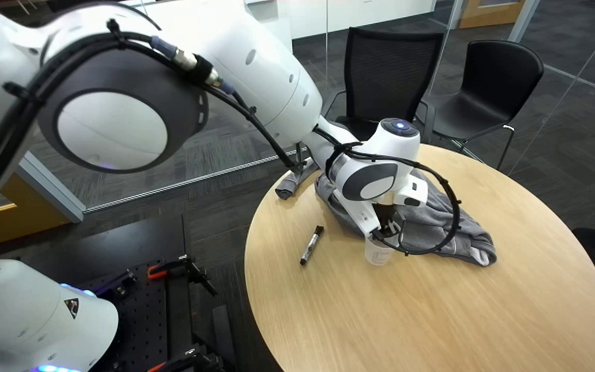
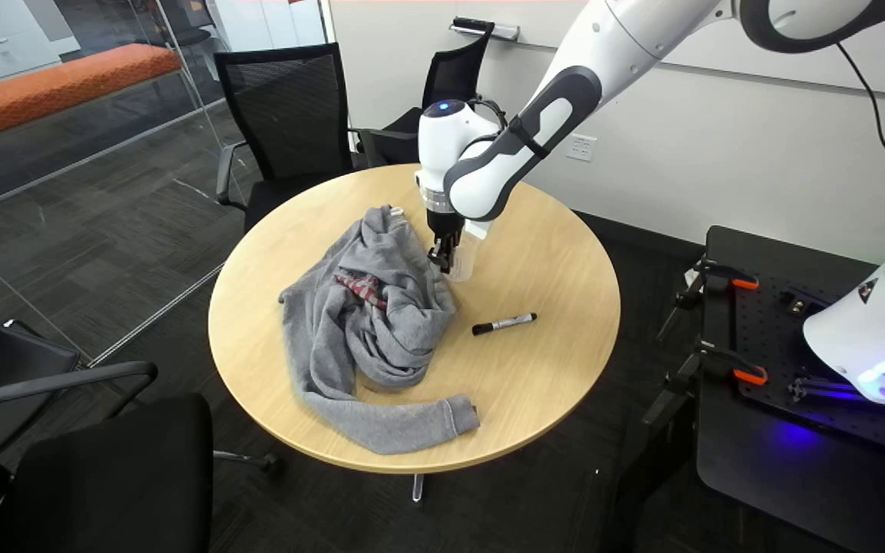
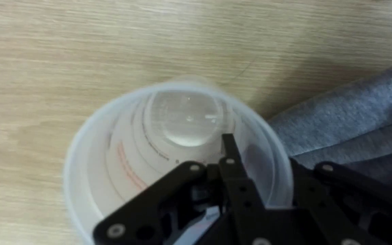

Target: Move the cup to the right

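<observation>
Pincer (image 3: 261, 153) down at the rim of the cup (image 3: 168, 143), I have one finger inside it and the other outside, with the cup's wall passing between them, as the wrist view shows. Whether I squeeze that wall or only straddle it, I cannot tell. The cup looks upright on the round table (image 2: 558, 238), just beside the grey cloth (image 2: 404, 338); whether those two touch I cannot make out. Down inside the cup I see thin dark lines, a reddish streak and the round, clear bottom.

The cloth lies heaped and creased, one sleeve-like end stretched out near the table's edge, and a red patch (image 2: 364, 289) shows among its folds. A pen (image 2: 504, 323), dark at both ends and pale along the barrel, lies on the table in both exterior views, near the cup and the cloth but apart from them.

My arm (image 2: 627, 54) slants down over the table, with a blue light (image 1: 400, 125) glowing above the wrist and a black cable (image 1: 454, 217) looping in front of the cloth in an exterior view. Clamps (image 2: 750, 375) with orange tips sit at the edge of my black stand (image 2: 788, 461). Black chairs (image 1: 393, 72) stand around the table, and beyond them runs an orange bench (image 2: 66, 88)
</observation>
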